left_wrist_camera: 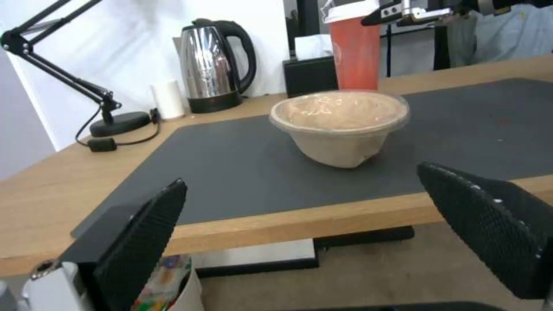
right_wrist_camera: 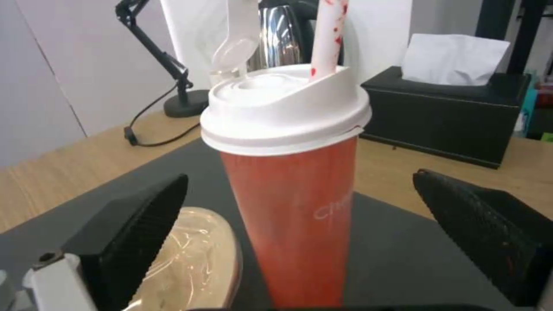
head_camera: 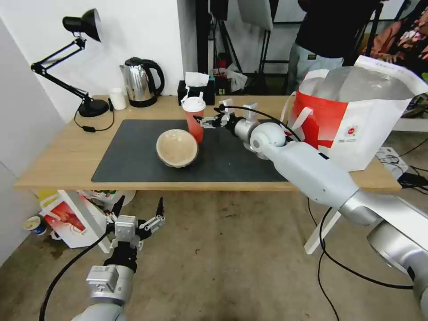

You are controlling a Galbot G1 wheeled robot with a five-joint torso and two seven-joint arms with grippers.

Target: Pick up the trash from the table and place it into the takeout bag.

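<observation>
Centre-frame on the table [head_camera: 58,165], our right gripper [head_camera: 206,121], jaws spread, flanks the red drink cup [head_camera: 195,119]; we should centre it below the lid before squeezing, left gripper [head_camera: 138,213] released, lower left.

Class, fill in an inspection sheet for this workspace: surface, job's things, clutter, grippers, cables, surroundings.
Surface: light-wood table with dark grey mat.
Job's things: red drink cup with white lid upright on the mat; beige paper bowl tilted beside it; white-and-red takeout bag open at the table's right end.
Clutter: steel kettle, black tissue box, black desk lamp.
Grippers: right gripper open, at the cup; left gripper open, below the table edge.
Cables: lamp cord on the table.
Surroundings: red-and-white carton on the floor.
</observation>
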